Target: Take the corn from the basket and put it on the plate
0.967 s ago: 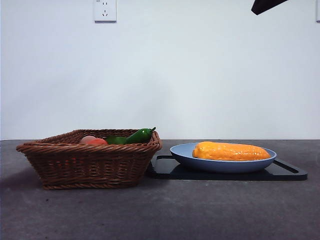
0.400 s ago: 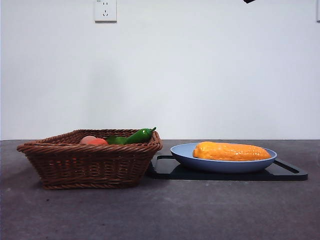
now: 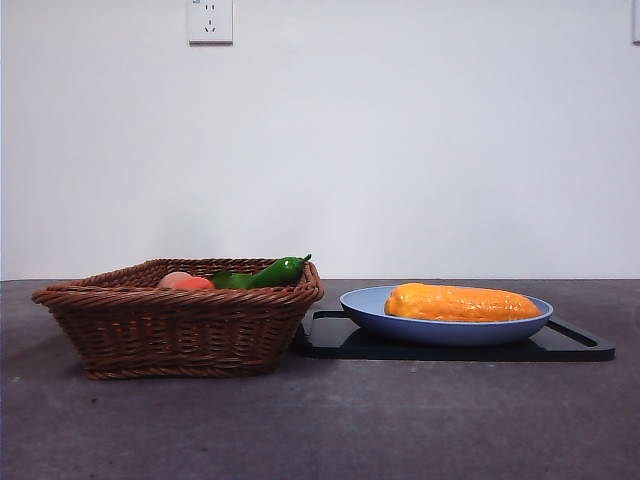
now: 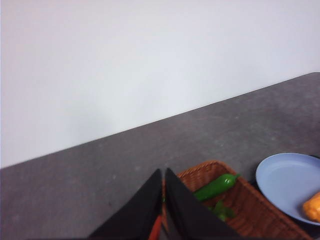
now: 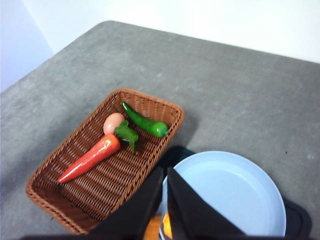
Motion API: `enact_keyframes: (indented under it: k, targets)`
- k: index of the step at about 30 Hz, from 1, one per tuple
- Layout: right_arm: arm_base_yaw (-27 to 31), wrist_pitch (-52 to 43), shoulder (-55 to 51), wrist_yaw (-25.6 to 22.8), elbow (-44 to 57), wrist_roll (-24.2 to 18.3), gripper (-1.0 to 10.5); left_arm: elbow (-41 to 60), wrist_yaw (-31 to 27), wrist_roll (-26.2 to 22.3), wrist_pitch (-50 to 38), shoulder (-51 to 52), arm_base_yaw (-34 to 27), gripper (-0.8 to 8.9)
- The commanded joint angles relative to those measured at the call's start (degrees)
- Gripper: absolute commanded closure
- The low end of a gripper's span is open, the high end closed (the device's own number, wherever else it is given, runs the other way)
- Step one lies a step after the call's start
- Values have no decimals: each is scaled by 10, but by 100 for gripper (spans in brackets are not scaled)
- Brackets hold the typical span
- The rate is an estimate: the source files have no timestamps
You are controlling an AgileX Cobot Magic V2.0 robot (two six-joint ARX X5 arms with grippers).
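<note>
The right tool [image 5: 164, 200] is hanging high over the table [image 3: 330, 420] with its two black jaws pressed close together, holding nothing. Right under it the light-blue plate [image 5: 235, 192] is lying, and a bit of the orange-yellow corn [image 5: 167, 231] is peeking out from behind the jaws at the plate's near edge. The left tool [image 4: 163, 200] is also hanging up high with its jaws closed tight and nothing in them, over the corner of the basket [image 4: 250, 215]. In the front view, no arm is showing. There the corn [image 3: 462, 302] is lying flat on the plate [image 3: 446, 325], stretching across most of it. The plate is sitting on a flat black tray [image 3: 450, 345]. Just beside the tray the brown woven basket [image 3: 178, 325] is standing on the table, and its side is almost touching the tray. Inside the basket a green pepper [image 5: 145, 121], a small round peach-orange fruit [image 5: 113, 122] and an orange carrot [image 5: 91, 157] with green leaves are lying. A white wall socket [image 3: 210, 21] is sitting high on the wall behind.
</note>
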State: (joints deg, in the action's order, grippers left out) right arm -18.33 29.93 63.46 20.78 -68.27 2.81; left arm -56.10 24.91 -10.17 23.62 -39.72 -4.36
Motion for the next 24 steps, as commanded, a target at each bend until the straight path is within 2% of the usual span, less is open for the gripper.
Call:
enact_keyframes:
  k: [1,6,18,24]
  targets:
    - [-2,-13,5,-1,-5,-3,945,80,-14,32,-42,49,-8,806]
    - [-2,-13,5,-1,-5,-3,945,206,-66,51,-66,143,-16,806]
    - [-2,-13,5,-1,-5,-3,945,432,-87,75,-88,303,-22,806]
    - [-2,-13,5,-1,-5,-3,945,494,-87,82,-94,361,-22,806]
